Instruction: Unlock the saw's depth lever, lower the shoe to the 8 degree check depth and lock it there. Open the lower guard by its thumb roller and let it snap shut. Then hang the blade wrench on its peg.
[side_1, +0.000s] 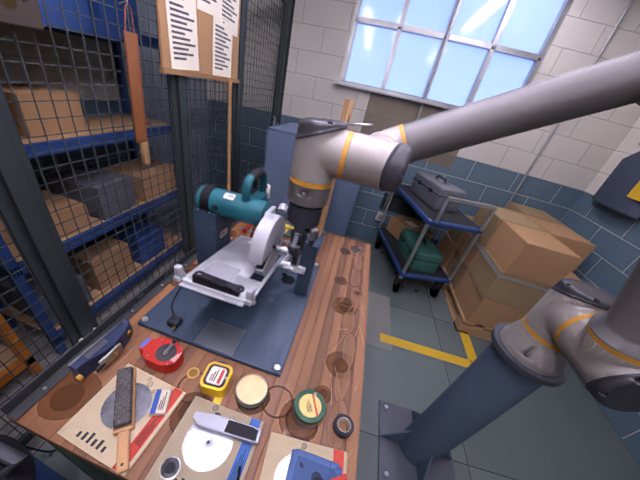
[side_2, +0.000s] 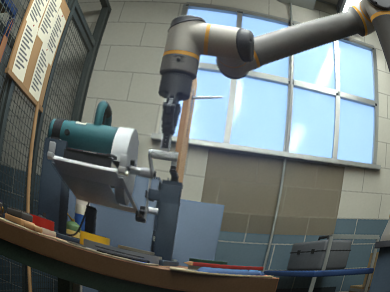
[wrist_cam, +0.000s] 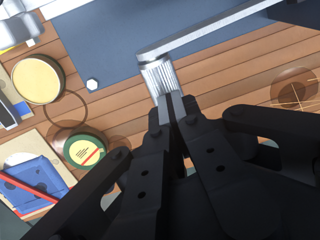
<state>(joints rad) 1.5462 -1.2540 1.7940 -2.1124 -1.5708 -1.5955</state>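
The teal circular saw (side_1: 243, 204) sits on a blue stand over the blue mat, its grey shoe (side_1: 227, 271) tilted down toward the bench's front. A flat silver lever (wrist_cam: 206, 28) reaches out from the saw and ends in a ribbed metal knob (wrist_cam: 160, 77), which is the lever's outer tip seen from above in the wrist camera. My gripper (wrist_cam: 170, 103) hangs straight down over that knob (side_2: 167, 152), its fingertips at the knob's top edge. The blade wrench and its peg are not clearly visible. The gripper is fully closed and holds nothing.
Behind the saw stand a wire cage with shelves (side_1: 88, 155) and a blue post (side_1: 279, 155). On the bench's near end lie a red tape measure (side_1: 161, 354), a yellow device (side_1: 216, 378), round tins (side_1: 252, 391), a file (side_1: 124, 408) and cards. A cart (side_1: 424, 232) and boxes (side_1: 522, 258) stand right.
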